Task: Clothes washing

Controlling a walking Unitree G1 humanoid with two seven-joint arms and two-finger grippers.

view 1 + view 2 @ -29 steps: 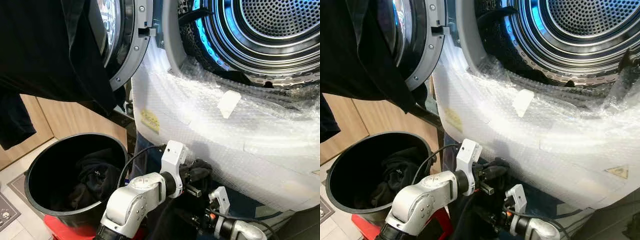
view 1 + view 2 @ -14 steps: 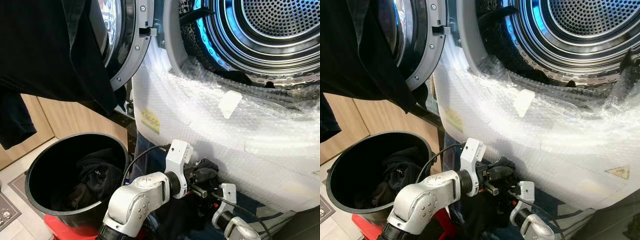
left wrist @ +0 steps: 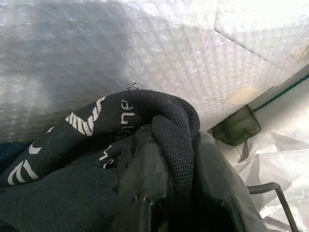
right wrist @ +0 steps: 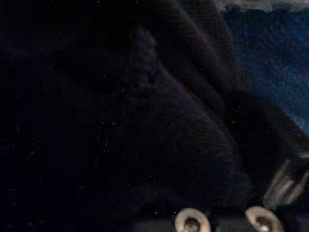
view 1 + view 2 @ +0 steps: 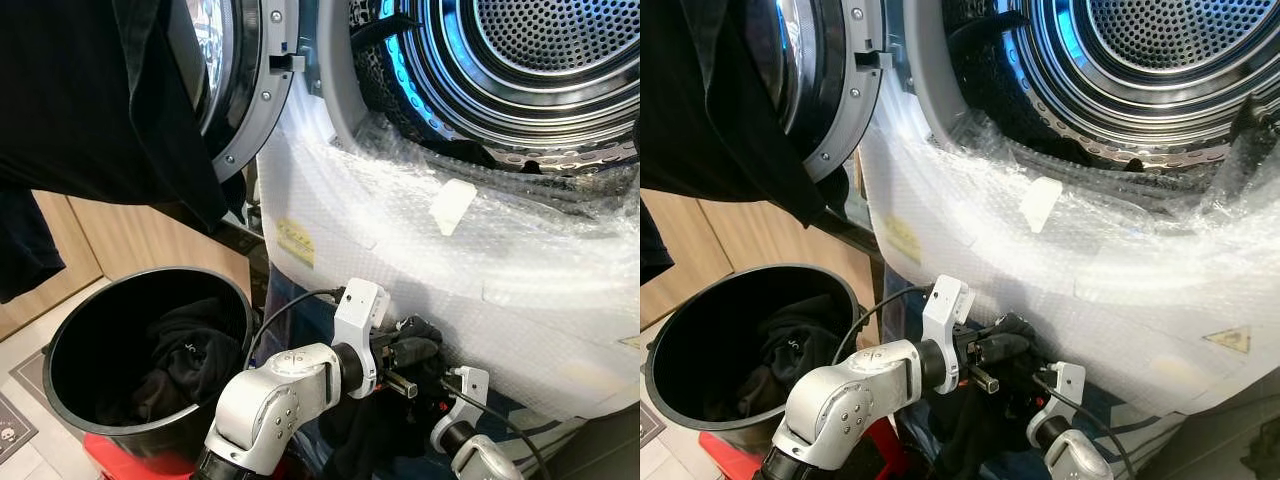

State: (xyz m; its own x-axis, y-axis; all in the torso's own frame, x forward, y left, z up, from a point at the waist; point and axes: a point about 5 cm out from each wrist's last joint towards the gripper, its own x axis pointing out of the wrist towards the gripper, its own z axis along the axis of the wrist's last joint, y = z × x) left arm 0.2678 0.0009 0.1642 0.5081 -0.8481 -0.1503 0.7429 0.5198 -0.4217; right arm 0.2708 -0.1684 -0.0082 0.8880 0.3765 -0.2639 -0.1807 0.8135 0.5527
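1. Straight ahead, washing machine (image 5: 420, 250) with front wrapped in bubble wrap (image 5: 520, 270).
2. Round door (image 5: 235, 80) swung open to the left, with a big black cloth (image 5: 90, 110) hanging over it.
3. Shiny drum (image 5: 540, 50) wide open, full of little holes, blue light along its left edge.
4. Small yellow sticker (image 5: 296, 242) on the wrap, low on the left side.
5. Wooden cupboard fronts (image 5: 120, 245) behind, on the left.
6. Black bucket (image 5: 60, 330) on the floor, left of the machine, standing on something red (image 5: 130, 462).
7. Dark clothes (image 5: 185, 350) bunched at the bottom of the bucket.
8. Left hand (image 5: 420, 345) low in front of the machine, just under the wrapped front, closed tight on a black garment (image 3: 96, 159).
9. Black fingers (image 3: 145, 193) pinching a fold of that garment, white letters printed on the cloth, bubble wrap right behind it.
10. Rest of the garment hanging down below the left hand, toward the floor.
11. Right hand (image 5: 440, 395) lower and just to the right, pushed into the same dark cloth; cannot tell if open or closed.
12. Very dark right wrist view, with black cloth up close and a bit of blue cloth (image 4: 270, 53) at one corner.
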